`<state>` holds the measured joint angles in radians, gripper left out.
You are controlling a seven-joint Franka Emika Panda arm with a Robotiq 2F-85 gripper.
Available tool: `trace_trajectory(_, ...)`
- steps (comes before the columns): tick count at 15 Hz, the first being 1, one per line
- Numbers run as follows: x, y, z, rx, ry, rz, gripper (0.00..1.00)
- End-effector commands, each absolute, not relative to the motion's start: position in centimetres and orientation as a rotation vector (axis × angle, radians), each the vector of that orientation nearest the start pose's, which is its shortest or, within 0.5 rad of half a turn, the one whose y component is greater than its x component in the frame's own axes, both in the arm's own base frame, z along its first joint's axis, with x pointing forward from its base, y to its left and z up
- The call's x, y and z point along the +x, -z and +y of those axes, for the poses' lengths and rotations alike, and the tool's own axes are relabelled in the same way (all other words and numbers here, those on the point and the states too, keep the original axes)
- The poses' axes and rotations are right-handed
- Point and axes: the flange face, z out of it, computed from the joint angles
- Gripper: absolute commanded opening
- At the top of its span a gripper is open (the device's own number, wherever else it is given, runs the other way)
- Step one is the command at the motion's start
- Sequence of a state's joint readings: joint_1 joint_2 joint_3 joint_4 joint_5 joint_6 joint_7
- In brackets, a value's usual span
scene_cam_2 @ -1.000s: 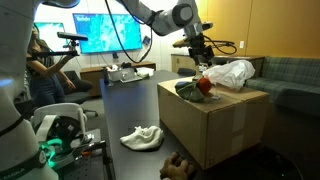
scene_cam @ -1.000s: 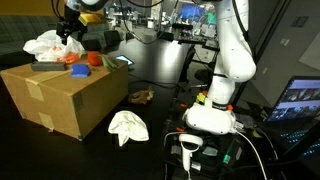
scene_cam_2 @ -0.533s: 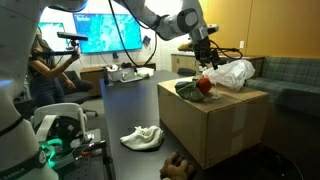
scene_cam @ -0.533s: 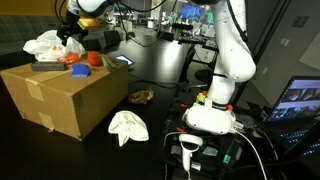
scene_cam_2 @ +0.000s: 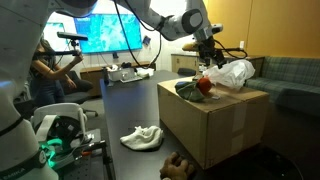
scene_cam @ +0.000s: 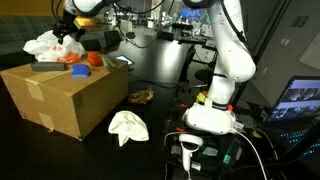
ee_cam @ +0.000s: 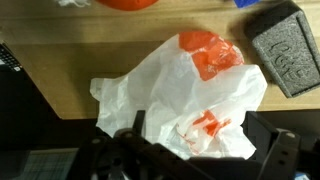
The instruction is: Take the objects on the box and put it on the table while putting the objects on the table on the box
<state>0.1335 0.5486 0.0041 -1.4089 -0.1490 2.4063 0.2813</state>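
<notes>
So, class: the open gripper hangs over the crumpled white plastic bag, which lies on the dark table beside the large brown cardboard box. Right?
Not quite. The crumpled white plastic bag lies on top of the large brown cardboard box, not on the dark table beside it; both exterior views show this. The open gripper does hang over it.

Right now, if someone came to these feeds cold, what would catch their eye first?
The large brown cardboard box dominates the dark table, and a crumpled white plastic bag with orange print sits on top of it. The open gripper hangs right over that bag. Down on the table, a white cloth lies beside the box.
</notes>
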Motion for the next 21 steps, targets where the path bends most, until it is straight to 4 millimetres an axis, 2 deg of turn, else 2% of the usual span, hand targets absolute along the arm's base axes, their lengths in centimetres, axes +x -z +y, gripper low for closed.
trace_trajectory(1, 76.1, -43.5, 9.5, -3.045, 0.751, 0.101, 1.0)
trace_trajectory(4, 76.9, -42.9, 8.9, -3.045, 0.736, 0.123, 0.99)
trace_trajectory(5, 77.1, -42.6, 8.6, -3.046, 0.724, 0.133, 0.74)
trace_trajectory(7, 77.4, -42.1, 8.1, -3.053, 0.702, 0.146, 0.7)
trace_trajectory(14, 77.8, -40.9, 7.2, -3.084, 0.649, 0.167, 0.15)
trace_trajectory(16, 77.4, -41.2, 7.2, -3.096, 0.638, 0.148, 0.08)
trace_trajectory(18, 76.9, -41.6, 7.4, -3.113, 0.626, 0.127, 0.06)
trace_trajectory(21, 76.0, -43.0, 8.0, -3.132, 0.643, 0.126, 0.14)
